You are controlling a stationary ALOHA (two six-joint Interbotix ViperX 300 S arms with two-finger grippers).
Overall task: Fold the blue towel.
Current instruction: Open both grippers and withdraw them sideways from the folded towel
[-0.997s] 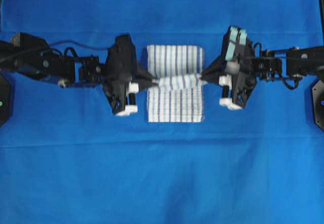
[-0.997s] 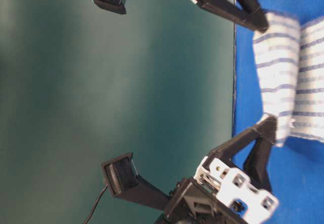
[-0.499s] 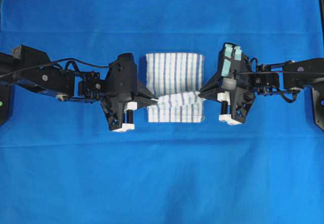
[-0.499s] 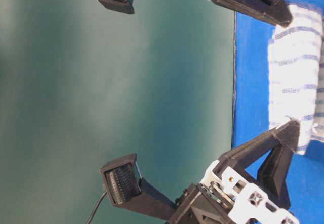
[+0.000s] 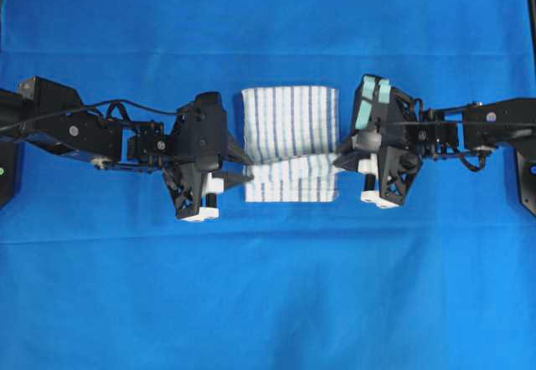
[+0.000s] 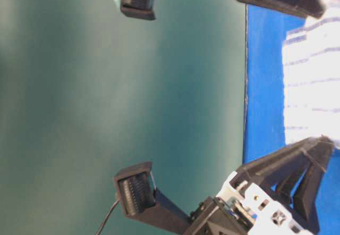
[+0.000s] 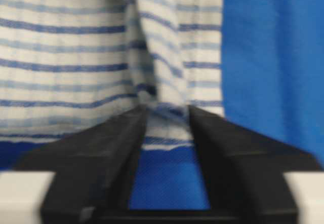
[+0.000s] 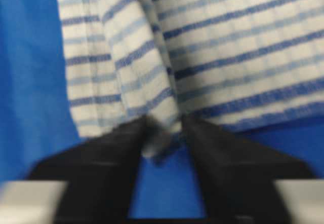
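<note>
Striped white cloth, the blue towel (image 5: 290, 142), is lying folded at the middle of the plain blue table cover (image 5: 268, 286), between the two arms; a raised fold is running across its near half in the overhead view; the far half is lying flat.

Left gripper (image 5: 249, 169) is sitting at the towel's left edge; in the left wrist view its black fingers (image 7: 116, 148) are standing a narrow way apart with blue cover showing in the gap, and the towel's hem is lying just at the tips; grip or mere contact cannot be told from the blur.

Right gripper (image 5: 338, 161) is sitting at the towel's right edge; in the right wrist view its jaws are parted, with a bunched corner of towel (image 8: 162, 127) lying between the tips; whether it is pinched cannot be told.

Table-level view is showing both grippers low at the towel's ends, against a dark green backdrop (image 6: 106, 86).
</note>
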